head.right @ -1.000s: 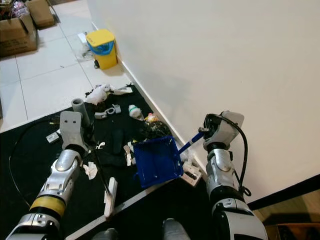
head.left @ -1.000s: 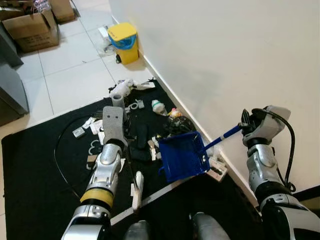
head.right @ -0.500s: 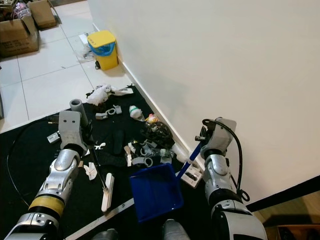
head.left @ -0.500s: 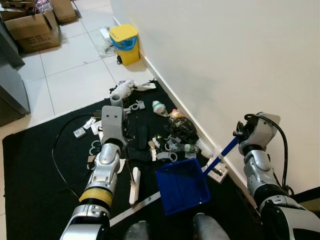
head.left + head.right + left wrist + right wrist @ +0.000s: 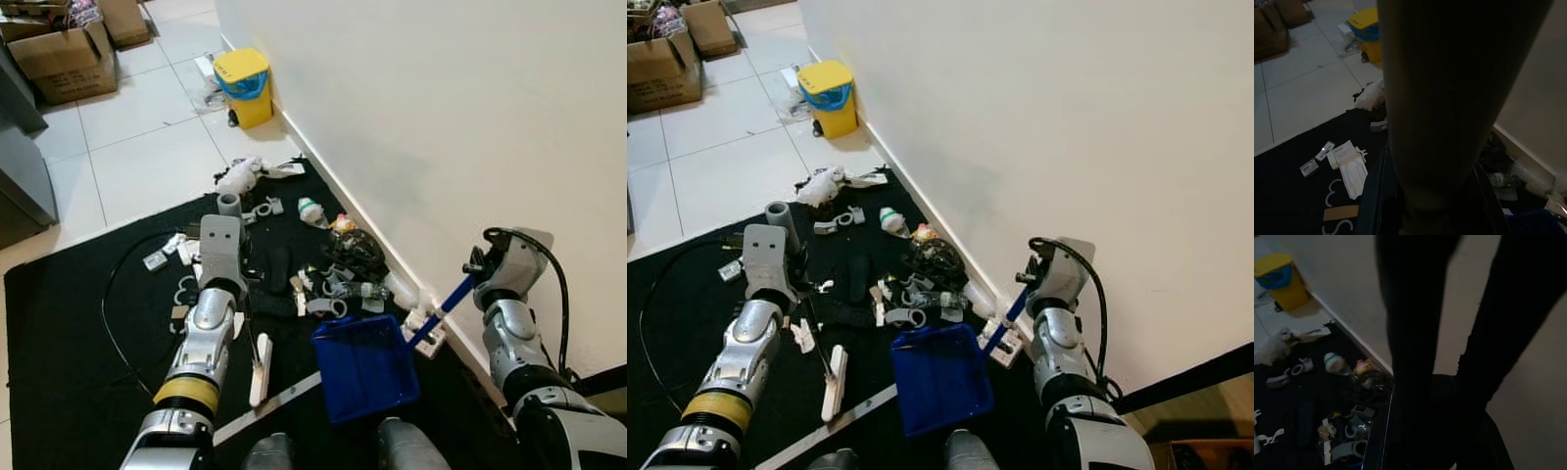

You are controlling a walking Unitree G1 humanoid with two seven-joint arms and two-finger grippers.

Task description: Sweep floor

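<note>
A blue dustpan [image 5: 367, 367] lies on the black mat [image 5: 69, 333] just in front of my feet, its mouth toward a pile of litter [image 5: 343, 269] by the wall. My right gripper [image 5: 477, 269] is shut on the dustpan's blue handle [image 5: 443, 305], close to the wall. My left gripper [image 5: 223, 257] is shut on the grey handle [image 5: 228, 204] of a brush. The brush's thin black stick runs down to a white head [image 5: 258, 370] resting on the mat, left of the dustpan. In the left wrist view the handle [image 5: 1449, 98] is a broad dark shape.
More scraps [image 5: 240, 176] lie at the mat's far edge. A yellow bin [image 5: 243, 86] stands by the wall farther on, with cardboard boxes [image 5: 64, 59] at the far left. A white power strip [image 5: 426, 328] sits by the skirting, and a black cable [image 5: 113, 304] loops over the mat.
The dustpan, raised over the litter a second ago, came down and back onto the mat near my feet, uncovering the pile. The brush head stayed about where it was.
</note>
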